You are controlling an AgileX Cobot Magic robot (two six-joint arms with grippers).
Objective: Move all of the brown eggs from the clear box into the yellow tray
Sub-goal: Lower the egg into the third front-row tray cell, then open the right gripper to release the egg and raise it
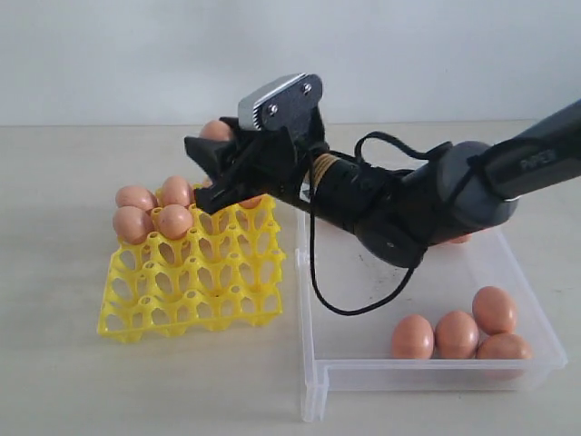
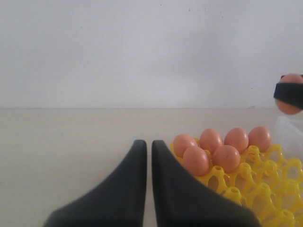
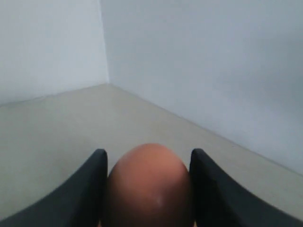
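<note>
Right gripper (image 3: 148, 155): closed on one brown egg (image 3: 149, 189), with a black finger pressed to each side of it.
Held egg: upper centre-left of the exterior view, raised above the back edge of the yellow tray (image 1: 195, 282) and clear of its cups.
Right arm (image 1: 427, 200): reaches in from the right edge of the exterior view, across the clear box (image 1: 313, 381) towards the tray.
Left gripper (image 2: 147, 144): fingers drawn together with only a thin slit between them and nothing held. It sits high over the table (image 1: 54, 363), well away from the tray and out of the exterior view.
Tray eggs (image 2: 210, 140): the left wrist view shows six in two rows along one edge. In the exterior view four (image 1: 173, 221) sit at the tray's upper-left corner, and the gripper hides part of the row.
Box eggs (image 1: 457, 333): four clustered in the lower right of the exterior view, touching or nearly so.
Tray and box: side by side, the tray to the left and the box to the right.
</note>
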